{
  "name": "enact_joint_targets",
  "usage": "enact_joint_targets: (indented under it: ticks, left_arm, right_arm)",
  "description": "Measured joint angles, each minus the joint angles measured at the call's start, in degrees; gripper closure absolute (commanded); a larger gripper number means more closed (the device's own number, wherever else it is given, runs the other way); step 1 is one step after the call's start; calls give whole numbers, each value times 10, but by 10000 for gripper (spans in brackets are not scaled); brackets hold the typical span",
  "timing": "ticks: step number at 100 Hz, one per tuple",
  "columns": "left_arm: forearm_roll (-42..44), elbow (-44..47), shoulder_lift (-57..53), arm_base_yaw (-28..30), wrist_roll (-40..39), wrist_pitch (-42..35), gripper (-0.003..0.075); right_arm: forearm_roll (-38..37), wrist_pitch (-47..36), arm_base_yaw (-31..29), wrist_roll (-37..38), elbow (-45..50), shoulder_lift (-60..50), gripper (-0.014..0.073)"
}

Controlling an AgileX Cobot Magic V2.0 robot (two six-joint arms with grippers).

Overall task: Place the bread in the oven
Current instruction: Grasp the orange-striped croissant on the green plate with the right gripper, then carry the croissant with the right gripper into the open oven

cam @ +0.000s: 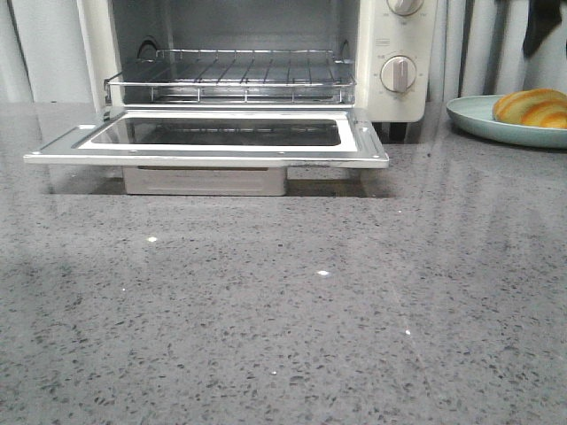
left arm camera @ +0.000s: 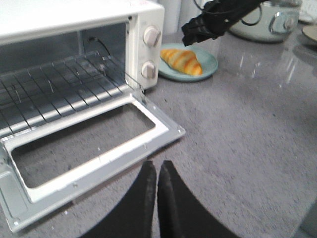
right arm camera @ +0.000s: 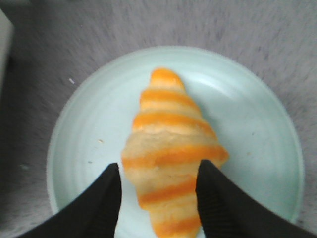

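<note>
Grey speckled counter [cam: 292, 310], oven [cam: 390, 53] open. Bread [right arm camera: 171, 148] on plate [right arm camera: 89, 134] sits below the open right gripper [right arm camera: 158, 198] fingers; left gripper [left arm camera: 157, 191] closed, empty.

oven [cam: 266, 80] door [cam: 208, 137] down, wire rack [cam: 235, 75] bare, reachable

table [cam: 354, 310]: grey speckled stone-like top, polished, with glints of light.
oven [left arm camera: 143, 15]: smooth cream-white casing, faintly shiny.
oven door [cam: 363, 142]: glass pane in a bright, reflective metal frame.
rack [cam: 230, 75]: thin shiny metal wire.
knobs [cam: 398, 74]: smooth, cream, plastic-looking.
bread [right arm camera: 171, 148]: glossy, orange and cream stripes, slightly pitted on the pale bands.
plate [right arm camera: 247, 114]: pale green, smooth glaze with faint rings.
right gripper [right arm camera: 157, 198] fingers [right arm camera: 218, 198]: matt black, finely ribbed pads.
left gripper [left arm camera: 157, 191]: matt black.
</note>
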Motion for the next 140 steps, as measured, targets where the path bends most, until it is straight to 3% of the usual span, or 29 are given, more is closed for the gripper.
enact_joint_targets:
  ticks: [16, 23, 30, 35, 60, 80, 94, 108, 122, 140]
  left_arm:
    - [6, 0, -1, 0, -5, 42, 742]
    - [7, 0, -6, 0, -7, 48, 742]
    - [8, 0, -11, 0, -9, 52, 742]
    - [7, 0, -16, 0, -9, 53, 742]
    - [8, 0, -33, 0, -10, 55, 742]
    - [9, 0, -45, 0, -10, 55, 742]
    - [9, 0, -47, 0, -10, 48, 742]
    - [9, 0, -47, 0, -10, 23, 742]
    - [9, 0, -47, 0, -10, 8, 742]
    - [8, 0, -48, 0, -10, 7, 742]
  right_arm:
    - [-1, -21, -8, 0, -2, 58, 275]
    - [2, -33, -10, 0, -8, 70, 326]
    - [19, -37, -14, 0, -12, 79, 491]
    - [34, -39, -20, 0, -13, 85, 669]
    - [76, -18, -34, 0, -21, 68, 662]
    - [76, 25, -17, -19, -25, -69, 662]
    - [76, 33, 66, -67, -31, -203, 662]
    - [82, 18, 199, -109, -33, -282, 662]
    - [85, 11, 310, -158, -34, -280, 662]
    - [85, 12, 371, -228, -34, -191, 662]
